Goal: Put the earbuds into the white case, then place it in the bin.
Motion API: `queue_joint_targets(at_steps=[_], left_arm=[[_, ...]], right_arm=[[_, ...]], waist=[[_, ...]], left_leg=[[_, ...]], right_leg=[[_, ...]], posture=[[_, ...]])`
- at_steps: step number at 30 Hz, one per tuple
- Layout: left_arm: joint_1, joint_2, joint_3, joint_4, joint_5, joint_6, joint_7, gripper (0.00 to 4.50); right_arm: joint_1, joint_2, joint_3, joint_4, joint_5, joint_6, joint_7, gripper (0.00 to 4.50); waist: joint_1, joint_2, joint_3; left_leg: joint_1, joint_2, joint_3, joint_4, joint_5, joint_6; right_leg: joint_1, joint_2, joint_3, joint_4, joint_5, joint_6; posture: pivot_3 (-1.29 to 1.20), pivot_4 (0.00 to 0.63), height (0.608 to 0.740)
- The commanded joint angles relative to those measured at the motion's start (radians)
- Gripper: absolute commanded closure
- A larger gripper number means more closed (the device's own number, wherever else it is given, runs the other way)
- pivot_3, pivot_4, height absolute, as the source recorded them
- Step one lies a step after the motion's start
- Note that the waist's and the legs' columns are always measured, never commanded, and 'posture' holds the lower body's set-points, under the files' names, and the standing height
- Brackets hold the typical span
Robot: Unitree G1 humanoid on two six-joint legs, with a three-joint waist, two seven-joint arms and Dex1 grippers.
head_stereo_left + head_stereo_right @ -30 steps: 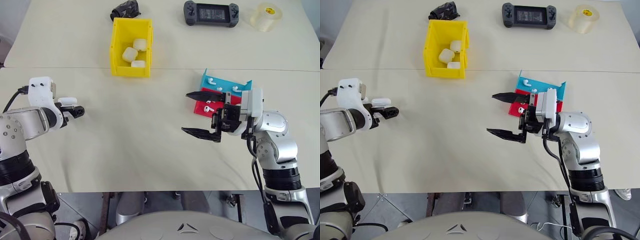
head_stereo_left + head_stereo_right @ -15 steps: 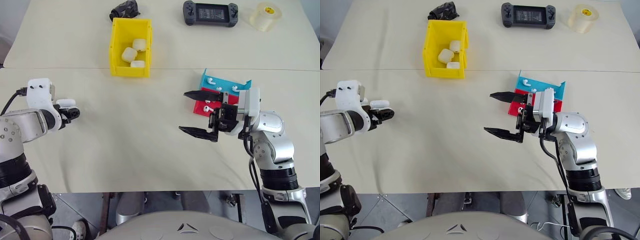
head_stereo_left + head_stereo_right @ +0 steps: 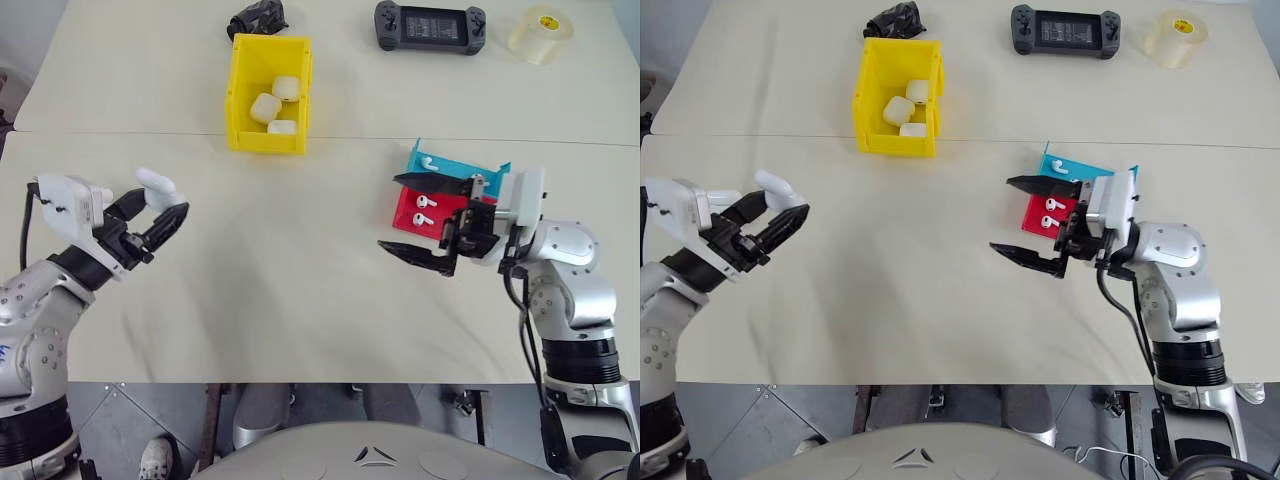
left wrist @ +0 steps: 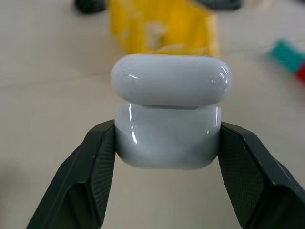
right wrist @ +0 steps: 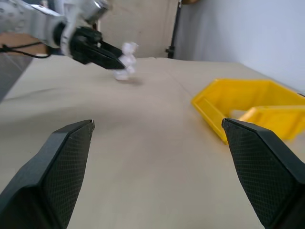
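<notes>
No readable writing shows on your white case, pinched by your left gripper with its lid ajar; your right gripper stands spread wide.

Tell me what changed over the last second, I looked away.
The left gripper swung its clamped white case up and inward toward the table's middle, its lid now ajar. The right gripper drifted slightly right, still open and empty by the trays. The bin, its cases and the earbuds stayed put.

Right gripper jaws stand wide apart; across the worktop, left gripper clamps the case; bin nearby.
</notes>
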Motion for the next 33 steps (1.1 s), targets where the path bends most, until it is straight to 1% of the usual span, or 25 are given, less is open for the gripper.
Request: queue_joint_targets(at_steps=[1, 4, 7, 9, 11, 12, 15, 18, 22, 27, 30, 33], left_arm=[[0.013, -0.049, -0.086, 0.010, 0.013, -0.237, -0.220, 1.58], [-0.005, -0.089, -0.150, 0.055, 0.020, -0.294, -0.269, 1.58], [-0.043, -0.133, -0.289, 0.138, 0.098, -0.406, -0.352, 1.58], [-0.077, -0.177, -0.344, 0.182, 0.130, -0.462, -0.358, 1.58], [-0.112, -0.232, -0.388, 0.202, 0.134, -0.491, -0.353, 1.58], [-0.138, -0.274, -0.424, 0.214, 0.134, -0.508, -0.355, 1.58], [-0.221, -0.379, -0.517, 0.257, 0.162, -0.567, -0.358, 1.58], [-0.283, -0.430, -0.553, 0.289, 0.170, -0.606, -0.366, 1.58], [-0.363, -0.475, -0.626, 0.314, 0.156, -0.624, -0.425, 1.58], [-0.388, -0.491, -0.656, 0.321, 0.126, -0.623, -0.476, 1.58], [-0.389, -0.491, -0.645, 0.327, 0.121, -0.628, -0.477, 1.58], [-0.377, -0.482, -0.629, 0.334, 0.118, -0.630, -0.476, 1.58]], right_arm=[[0.022, -0.065, -0.092, 0.004, 0.001, -0.015, -0.005, 0.00], [0.046, -0.093, -0.128, 0.004, -0.001, -0.015, -0.021, 0.00], [0.105, -0.124, -0.189, -0.012, -0.006, -0.014, -0.042, 0.00], [0.138, -0.139, -0.214, -0.023, -0.009, -0.015, -0.051, 0.00], [0.165, -0.152, -0.242, -0.026, -0.008, -0.015, -0.058, 0.00], [0.186, -0.163, -0.265, -0.028, -0.011, -0.015, -0.064, 0.00], [0.254, -0.201, -0.337, -0.018, -0.021, -0.017, -0.066, 0.00], [0.304, -0.243, -0.383, 0.007, -0.034, -0.012, -0.056, 0.00], [0.380, -0.329, -0.436, 0.086, -0.106, -0.020, -0.036, 0.00], [0.412, -0.393, -0.442, 0.117, -0.157, -0.007, -0.033, 0.00], [0.379, -0.446, -0.408, 0.039, -0.151, 0.130, -0.069, 0.00], [0.305, -0.494, -0.337, -0.046, -0.129, 0.307, -0.106, 0.00]], waist=[[0.001, 0.002, 0.001], [-0.001, 0.002, 0.001], [0.000, 0.004, 0.000], [0.000, 0.005, 0.000], [0.001, 0.005, 0.000], [0.001, 0.005, 0.000], [0.017, 0.005, 0.000], [0.023, 0.005, 0.000], [0.024, 0.007, -0.001], [0.021, 0.007, -0.001], [0.021, 0.009, -0.002], [0.016, 0.009, -0.002]], left_leg=[[0.000, 0.000, -0.001, 0.000, 0.000, 0.000], [0.000, 0.000, -0.001, 0.000, 0.000, 0.001], [0.000, 0.000, -0.002, -0.001, 0.000, 0.001], [0.000, 0.000, -0.002, -0.001, 0.000, 0.001], [0.000, 0.000, -0.002, 0.000, 0.000, 0.001], [0.000, 0.000, -0.002, 0.000, 0.000, 0.001], [0.000, -0.001, -0.003, 0.001, 0.000, 0.002], [0.000, -0.001, -0.002, 0.002, 0.000, 0.002], [0.000, 0.000, 0.000, 0.002, 0.000, 0.003], [0.001, 0.001, 0.001, 0.001, 0.001, 0.003], [0.001, 0.001, 0.001, 0.002, 0.001, 0.003], [0.001, 0.001, 0.001, 0.002, 0.001, 0.003]], right_leg=[[0.001, 0.000, -0.001, -0.001, 0.000, 0.000], [0.002, -0.001, -0.002, -0.003, 0.000, 0.000], [0.002, 0.000, -0.003, -0.003, 0.000, 0.000], [0.003, 0.000, -0.003, -0.003, 0.000, 0.000], [0.003, 0.000, -0.003, -0.003, 0.000, 0.001], [0.003, 0.000, -0.003, -0.002, 0.000, 0.001], [0.003, 0.000, -0.004, -0.002, 0.001, 0.001], [0.003, 0.001, -0.003, -0.002, 0.001, 0.002], [0.004, 0.002, -0.002, -0.002, 0.001, 0.002], [0.004, 0.003, -0.001, -0.002, 0.001, 0.002], [0.004, 0.003, 0.000, -0.002, 0.001, 0.002], [0.004, 0.003, 0.000, -0.002, 0.001, 0.002]], posture=[[0.00, 0.150, 0.740], [0.00, 0.150, 0.740], [0.00, 0.150, 0.740], [0.00, 0.150, 0.740], [0.00, 0.150, 0.740], [0.00, 0.150, 0.740], [0.00, 0.150, 0.740], [0.00, 0.150, 0.740], [0.00, 0.150, 0.740], [0.00, 0.150, 0.740], [0.00, 0.150, 0.740], [0.00, 0.150, 0.740]])
